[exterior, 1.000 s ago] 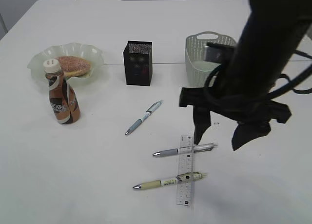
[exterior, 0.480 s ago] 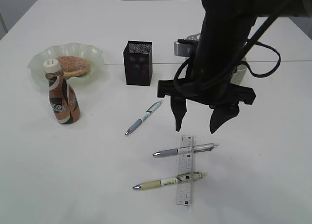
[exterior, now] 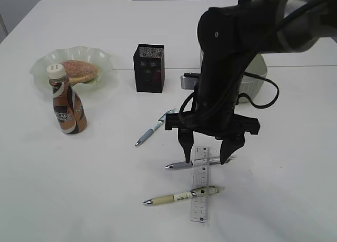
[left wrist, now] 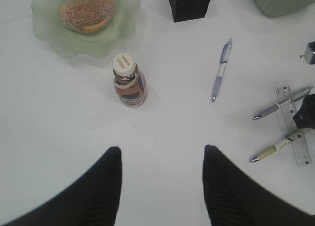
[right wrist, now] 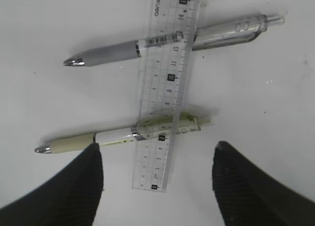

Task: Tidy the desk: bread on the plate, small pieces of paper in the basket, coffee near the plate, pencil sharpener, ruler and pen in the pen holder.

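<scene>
Your right gripper [exterior: 207, 160] hangs wide open over the ruler [exterior: 200, 182] and two pens near the front edge; the grey pen [exterior: 198, 162] lies below and ahead of its fingertips. Your left gripper [left wrist: 161, 186] is open, holding nothing
</scene>
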Robot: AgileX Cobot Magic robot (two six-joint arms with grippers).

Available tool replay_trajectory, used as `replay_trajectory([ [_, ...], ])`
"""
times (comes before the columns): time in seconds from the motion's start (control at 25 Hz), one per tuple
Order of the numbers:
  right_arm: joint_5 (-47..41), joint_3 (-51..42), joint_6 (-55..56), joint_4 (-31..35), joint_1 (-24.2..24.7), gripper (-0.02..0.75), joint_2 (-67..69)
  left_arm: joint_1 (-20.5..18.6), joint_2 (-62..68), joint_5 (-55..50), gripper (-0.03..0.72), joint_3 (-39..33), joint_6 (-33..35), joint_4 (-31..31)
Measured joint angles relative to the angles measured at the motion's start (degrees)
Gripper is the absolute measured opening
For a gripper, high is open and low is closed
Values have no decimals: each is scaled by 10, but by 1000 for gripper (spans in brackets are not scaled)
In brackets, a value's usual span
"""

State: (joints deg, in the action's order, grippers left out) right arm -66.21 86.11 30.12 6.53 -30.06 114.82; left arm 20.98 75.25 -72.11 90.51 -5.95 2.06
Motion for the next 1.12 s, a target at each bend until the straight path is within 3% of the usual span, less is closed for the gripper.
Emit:
replay_trajectory([
  [1.12, 55, 1, -2, -13, 0, 510, 67, 0, 0, 0, 384, 0, 0, 0],
])
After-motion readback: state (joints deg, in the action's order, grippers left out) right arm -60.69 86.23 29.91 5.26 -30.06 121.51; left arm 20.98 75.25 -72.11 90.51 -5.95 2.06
